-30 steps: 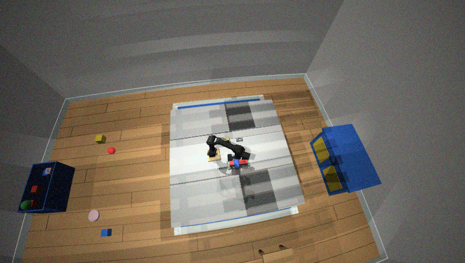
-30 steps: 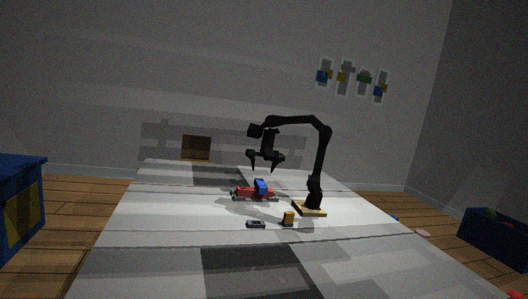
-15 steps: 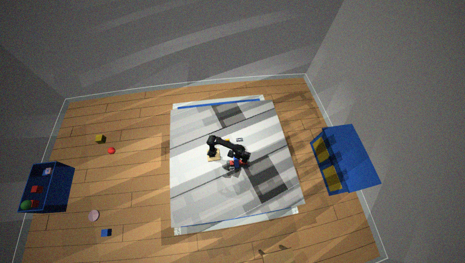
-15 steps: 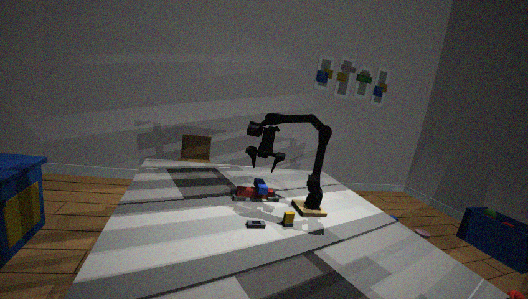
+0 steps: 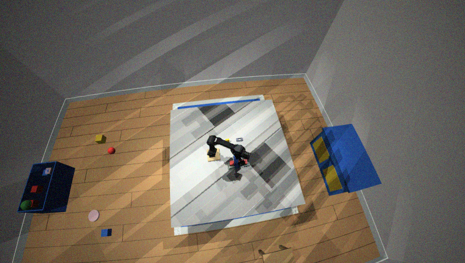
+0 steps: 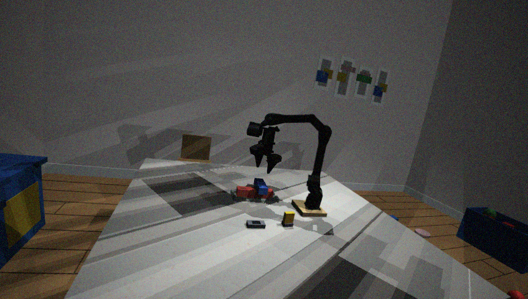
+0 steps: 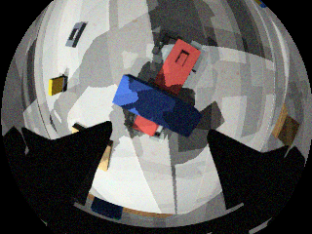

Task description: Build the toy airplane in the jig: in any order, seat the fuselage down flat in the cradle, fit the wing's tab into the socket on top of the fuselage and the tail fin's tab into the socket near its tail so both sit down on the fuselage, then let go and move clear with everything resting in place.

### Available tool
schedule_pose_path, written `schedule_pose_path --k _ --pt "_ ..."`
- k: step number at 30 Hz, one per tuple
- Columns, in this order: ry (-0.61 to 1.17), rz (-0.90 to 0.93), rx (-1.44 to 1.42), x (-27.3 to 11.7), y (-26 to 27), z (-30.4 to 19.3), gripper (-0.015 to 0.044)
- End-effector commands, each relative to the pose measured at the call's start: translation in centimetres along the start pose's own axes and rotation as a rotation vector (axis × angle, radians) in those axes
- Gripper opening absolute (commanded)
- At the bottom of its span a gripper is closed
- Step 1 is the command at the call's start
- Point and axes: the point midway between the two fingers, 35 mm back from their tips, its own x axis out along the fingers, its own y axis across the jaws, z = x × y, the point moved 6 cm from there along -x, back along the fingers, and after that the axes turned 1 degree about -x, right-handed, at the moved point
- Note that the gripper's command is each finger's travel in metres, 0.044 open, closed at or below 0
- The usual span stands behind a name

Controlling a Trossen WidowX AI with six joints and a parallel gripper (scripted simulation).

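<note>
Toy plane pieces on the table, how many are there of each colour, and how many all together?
Red: 1, the fuselage
Blue: 1, the wing
Yellow: 1, the tail fin
Total: 3
</note>
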Motion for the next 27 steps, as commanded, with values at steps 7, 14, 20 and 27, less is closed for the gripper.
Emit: schedule_pose_path --k 7,14,20,27 --pt "0.002 -0.004 0.239 0.2 0.0 0.1 0.0440" --pt "-0.012 0.003 0.241 0.0 4.1 2.5 0.0440" --pt "-0.013 0.011 0.241 -0.1 11.5 5.1 0.0440" --pt "-0.007 0.018 0.239 -0.2 20.3 5.2 0.0440"
